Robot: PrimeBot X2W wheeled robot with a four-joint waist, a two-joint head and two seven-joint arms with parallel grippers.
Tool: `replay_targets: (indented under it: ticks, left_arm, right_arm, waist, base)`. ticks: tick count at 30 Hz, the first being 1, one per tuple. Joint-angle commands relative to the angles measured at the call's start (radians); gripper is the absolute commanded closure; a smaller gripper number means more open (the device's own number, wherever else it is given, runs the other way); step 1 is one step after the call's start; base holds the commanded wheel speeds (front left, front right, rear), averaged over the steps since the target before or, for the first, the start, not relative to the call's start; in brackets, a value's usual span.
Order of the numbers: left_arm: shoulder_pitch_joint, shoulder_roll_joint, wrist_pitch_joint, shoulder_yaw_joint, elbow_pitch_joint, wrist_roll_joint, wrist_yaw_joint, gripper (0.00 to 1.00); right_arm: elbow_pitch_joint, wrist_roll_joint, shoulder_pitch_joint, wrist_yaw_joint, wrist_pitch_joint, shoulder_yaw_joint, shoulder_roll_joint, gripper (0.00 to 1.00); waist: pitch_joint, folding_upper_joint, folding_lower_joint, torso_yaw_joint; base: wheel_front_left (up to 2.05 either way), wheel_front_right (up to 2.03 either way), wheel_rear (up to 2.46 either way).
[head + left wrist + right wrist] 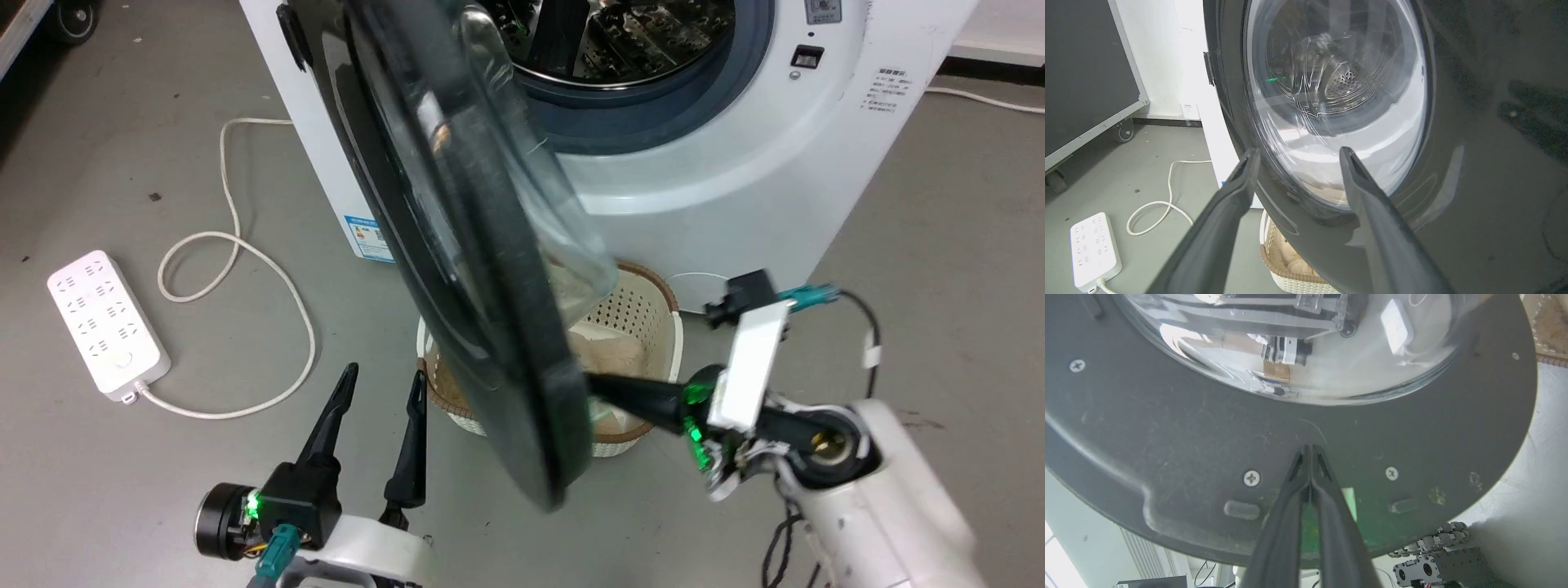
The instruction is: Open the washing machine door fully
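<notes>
Tightly pinched, right gripper [1311, 448] against matte, screw-studded inner rim of washing machine door [1167, 428]; left gripper [385, 372] splayed, empty, facing glossy front.

head view looks steeply down at the washing machine door [457, 269], seen nearly edge-on. left wrist view faces its outer side close up. right wrist view faces its inner side, apparently very near. all three share the door.
</notes>
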Motion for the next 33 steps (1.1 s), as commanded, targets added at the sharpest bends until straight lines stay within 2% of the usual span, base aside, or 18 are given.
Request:
replay_targets:
  ticks: [1,4,5,7,10,13,18,23,27,33]
  left_arm:
    - [0.016,0.0,-0.006,-0.001,0.0,-0.001,-0.004,0.0]
    - [0.027,0.0,-0.006,0.0,0.001,-0.003,-0.005,0.0]
    - [0.029,0.0,-0.006,0.002,0.0,-0.004,-0.004,0.0]
    - [0.034,0.0,-0.006,0.007,-0.002,-0.004,-0.004,0.0]
    - [0.04,0.0,-0.006,0.012,0.0,-0.004,-0.007,0.0]
    - [0.046,0.0,-0.006,0.015,0.002,-0.009,-0.008,0.0]
    - [0.055,0.0,-0.006,0.027,0.01,-0.016,-0.013,0.0]
    - [0.063,0.008,-0.006,0.039,0.017,-0.01,-0.022,0.0]
    - [0.077,0.01,-0.006,0.055,0.018,-0.01,-0.017,0.0]
    - [0.094,0.009,-0.006,0.068,0.034,-0.023,-0.025,0.0]
  right_arm:
    - [-0.013,0.019,0.02,0.0,-0.016,0.033,0.004,1.0]
    - [-0.02,0.03,0.03,0.0,-0.052,0.078,0.004,1.0]
    - [-0.018,0.029,0.03,0.0,-0.068,0.082,0.004,0.87]
    - [-0.011,0.023,0.03,0.0,-0.092,0.079,0.004,0.0]
    - [-0.042,-0.025,0.033,0.0,-0.14,0.055,-0.018,0.0]
    - [-0.107,-0.122,0.057,0.0,-0.256,0.009,-0.069,0.0]
    - [-0.239,-0.444,0.134,0.0,-0.537,-0.011,-0.193,0.0]
    - [-0.314,-0.788,0.24,0.0,-0.846,-0.066,-0.263,0.0]
    - [-0.358,-1.07,0.351,0.0,-1.004,-0.128,-0.233,0.0]
    - [-0.444,-1.343,0.513,0.0,-1.083,-0.254,-0.092,0.0]
  waist:
    - [-0.003,-0.0001,0.0,0.0]
    - [-0.013,-0.0001,0.0,-0.002]
    - [-0.017,-0.0001,0.0,-0.004]
    - [-0.025,-0.0001,0.0,-0.01]
    - [-0.04,-0.0001,0.0,-0.022]
    - [-0.059,-0.0001,0.0,-0.036]
    - [-0.098,-0.0001,0.0,-0.062]
    - [-0.132,-0.0001,0.0,-0.085]
    - [-0.152,-0.0001,0.0,-0.104]
    - [-0.168,-0.0001,0.0,-0.121]
  base:
    - [0.0,0.0,0.0]
    - [0.0,0.0,0.0]
    - [0.0,0.0,0.0]
    - [0.0,0.0,0.0]
    - [0.0,0.0,0.0]
    - [0.0,0.0,0.0]
    - [0.0,0.0,0.0]
    - [0.0,0.0,0.0]
    - [0.0,0.0,0.0]
    - [0.0,0.0,0.0]
